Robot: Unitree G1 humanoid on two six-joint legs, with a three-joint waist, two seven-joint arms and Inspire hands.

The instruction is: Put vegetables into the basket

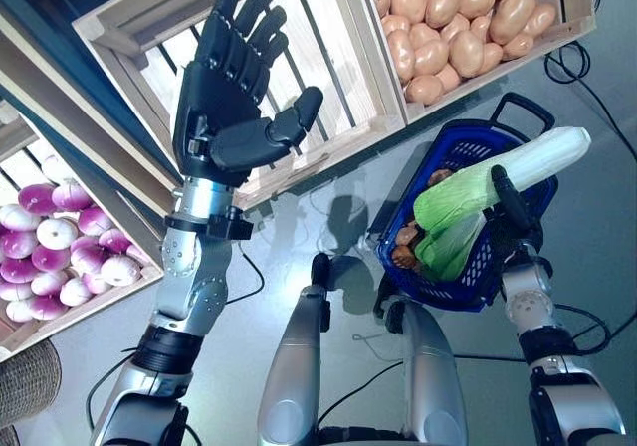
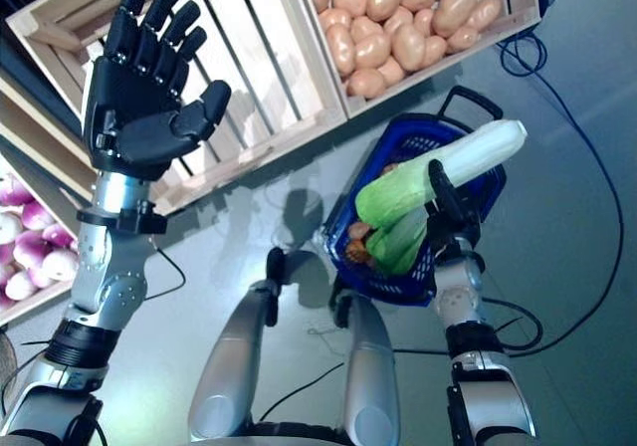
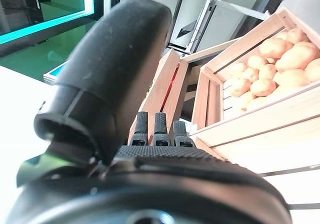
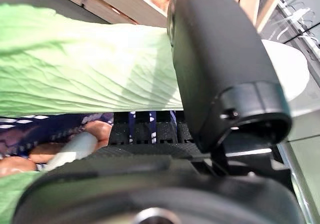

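My right hand (image 1: 513,212) is shut on a long cabbage (image 1: 498,182) with green leaves and a white stalk end. It holds the cabbage crosswise just above the blue plastic basket (image 1: 450,155), which stands on the grey floor. In the right wrist view the thumb (image 4: 220,59) lies over the cabbage (image 4: 75,69). In the basket lie another green leafy vegetable (image 1: 450,249) and brown potatoes (image 1: 406,249). My left hand (image 1: 234,98) is raised with straight, spread fingers, open and empty, in front of a slatted wooden crate (image 1: 328,63); it also shows in the right eye view (image 2: 139,98).
The stand's wooden crates run along the far side and the left, tilted toward me. A woven round thing (image 1: 25,381) sits at the lower left. Grey floor lies to the right of the basket.
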